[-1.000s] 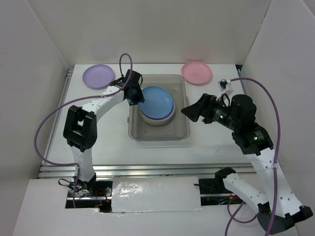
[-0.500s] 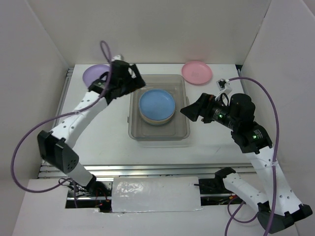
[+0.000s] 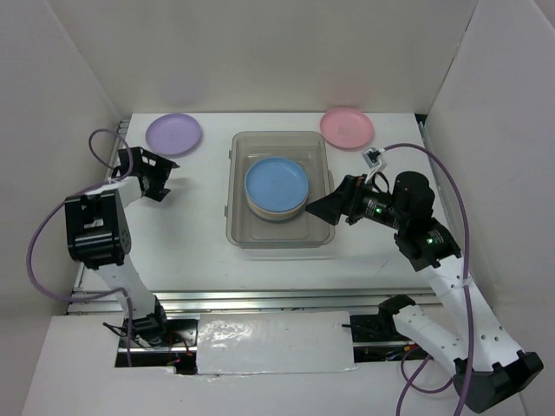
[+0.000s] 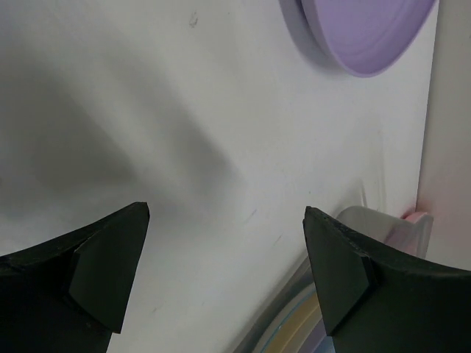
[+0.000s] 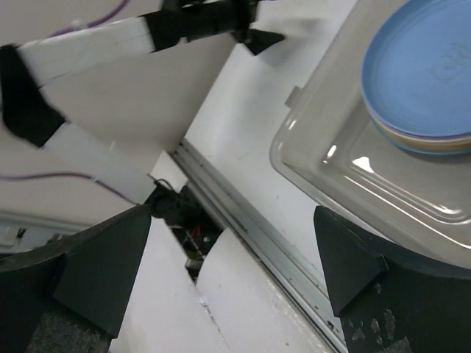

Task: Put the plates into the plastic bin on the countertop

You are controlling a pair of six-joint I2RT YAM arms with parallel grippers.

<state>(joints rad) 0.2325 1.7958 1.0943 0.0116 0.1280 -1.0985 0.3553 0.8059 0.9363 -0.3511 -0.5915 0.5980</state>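
My left end effector (image 4: 224, 272): fingers wide apart, nothing held, over the bare surface (image 3: 191, 243) at left.
My right end effector (image 5: 228, 268): fingers wide apart, nothing held, beside the bin's right side.
Bin (image 3: 323, 234): mid-surface; holds a stack topped by a blue plate (image 3: 276, 182). The plates beneath show only thin edges, count unclear.
Writing: a faint embossed mark on the blue plate, unreadable.
Lilac plate (image 3: 173, 133): far left, outside the bin; cut off in my left wrist view.
Pink plate (image 3: 347, 126): far right, outside the bin.

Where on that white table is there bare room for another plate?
Bare tabletop runs between the clear plastic bin and the front metal rail, and between bin and left hand. Also bare right of the bin, below the right hand.
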